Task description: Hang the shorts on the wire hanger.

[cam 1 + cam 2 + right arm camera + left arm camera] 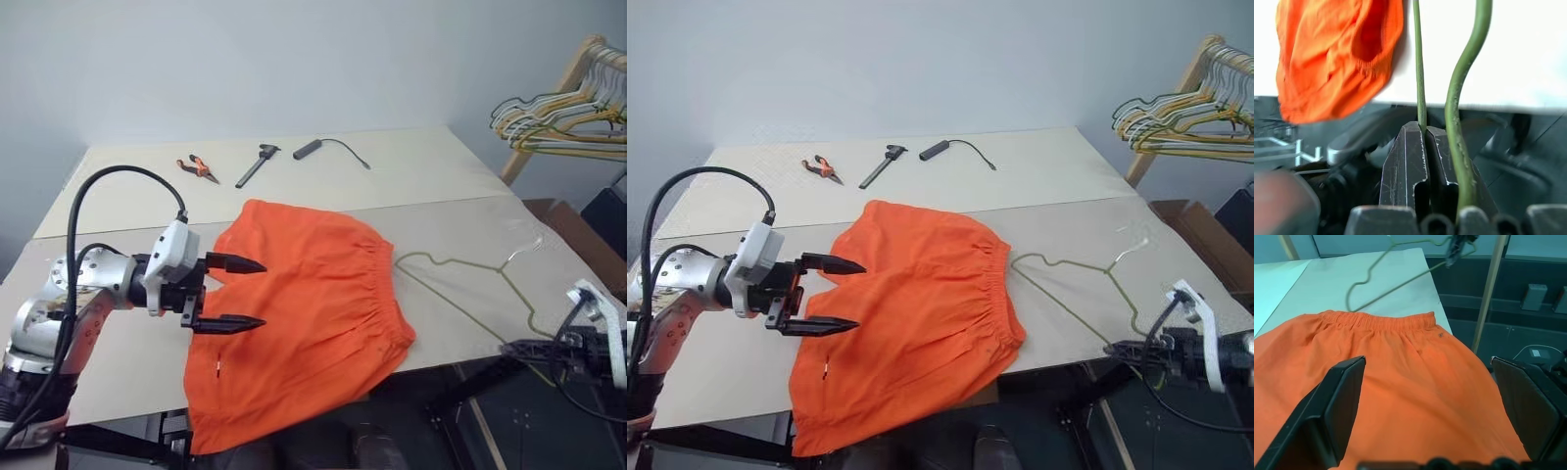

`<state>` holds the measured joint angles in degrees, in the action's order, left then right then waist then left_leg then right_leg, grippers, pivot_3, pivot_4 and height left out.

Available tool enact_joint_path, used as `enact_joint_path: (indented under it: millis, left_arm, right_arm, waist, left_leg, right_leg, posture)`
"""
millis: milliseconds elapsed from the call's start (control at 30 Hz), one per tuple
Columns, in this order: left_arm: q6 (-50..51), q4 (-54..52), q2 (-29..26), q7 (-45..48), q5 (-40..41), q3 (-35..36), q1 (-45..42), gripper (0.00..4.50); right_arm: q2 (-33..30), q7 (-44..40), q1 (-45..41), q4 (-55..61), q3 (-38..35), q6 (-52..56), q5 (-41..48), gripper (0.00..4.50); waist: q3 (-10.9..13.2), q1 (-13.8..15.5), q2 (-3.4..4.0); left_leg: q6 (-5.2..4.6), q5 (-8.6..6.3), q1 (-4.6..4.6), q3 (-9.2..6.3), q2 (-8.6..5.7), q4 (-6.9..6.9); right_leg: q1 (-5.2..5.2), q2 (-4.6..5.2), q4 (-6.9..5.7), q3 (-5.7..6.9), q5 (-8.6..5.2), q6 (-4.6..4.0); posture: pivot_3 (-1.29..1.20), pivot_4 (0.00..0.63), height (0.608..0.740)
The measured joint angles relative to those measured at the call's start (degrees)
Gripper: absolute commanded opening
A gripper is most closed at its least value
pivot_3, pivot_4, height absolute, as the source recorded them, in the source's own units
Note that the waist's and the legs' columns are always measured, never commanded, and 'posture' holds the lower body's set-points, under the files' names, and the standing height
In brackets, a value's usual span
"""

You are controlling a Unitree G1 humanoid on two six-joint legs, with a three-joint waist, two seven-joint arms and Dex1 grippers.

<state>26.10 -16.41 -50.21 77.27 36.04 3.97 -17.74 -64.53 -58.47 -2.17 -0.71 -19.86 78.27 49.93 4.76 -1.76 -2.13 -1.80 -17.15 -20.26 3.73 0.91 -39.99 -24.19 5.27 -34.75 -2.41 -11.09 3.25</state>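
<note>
The orange shorts [309, 313] lie spread on the table, their gathered waistband toward the right and their lower part drooping over the front edge. My left gripper [263, 294] hovers open over the shorts' left side, pointing right, with nothing between its fingers [1347, 401]. The thin olive wire hanger [460, 274] is held up to the right of the waistband, its hook [524, 250] pointing away. My right gripper [516, 348] is at the table's front right edge, shut on the hanger's wire [1419, 73], which runs out from between its closed fingertips.
At the back of the table lie orange-handled pliers [199, 168], a dark caliper-like tool [259, 164] and a black cylinder with a cable [309, 149]. A wooden rack with a bunch of wire hangers [568, 113] stands at the far right, above a brown box [563, 220].
</note>
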Motion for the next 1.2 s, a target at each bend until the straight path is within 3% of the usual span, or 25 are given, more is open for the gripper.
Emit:
enact_joint_path:
  millis: [267, 833, 1200]
  left_arm:
    - [0.00, 0.06, -0.13, 0.23, 0.01, -0.41, -0.16, 4.45]
    - [-0.04, -0.18, -0.46, -0.05, 0.02, -0.22, 0.75, 4.45]
    - [-0.54, 0.20, -0.44, 0.41, -0.16, -0.34, 0.37, 4.45]
  right_arm:
    - [3.10, 1.17, -4.80, -2.87, 5.64, -0.32, -1.92, 0.00]
    - [-0.05, -2.85, -2.69, -1.80, 2.19, -0.49, -1.27, 0.00]
    - [5.53, -1.83, -6.92, -1.39, 7.96, -0.48, -2.03, 0.00]
  waist:
    - [0.00, 0.21, 0.02]
    - [-0.01, 0.63, 0.04]
    - [-0.01, 0.60, 0.04]
  left_leg:
    - [-0.02, -0.01, -0.07, -0.01, -0.01, 0.01]
    - [-0.01, 0.00, -0.03, 0.07, 0.01, 0.01]
    - [-0.01, 0.00, -0.04, 0.07, 0.00, 0.00]
  right_leg:
    - [-0.03, 0.02, 0.03, 0.02, 0.24, 0.19]
    - [-0.04, 0.01, -0.01, 0.02, 0.18, 0.29]
    - [-0.05, 0.01, -0.01, 0.01, 0.19, 0.27]
  posture:
    - [-0.01, 0.044, 0.740]
    - [-0.01, 0.048, 0.740]
    - [-0.01, 0.047, 0.740]
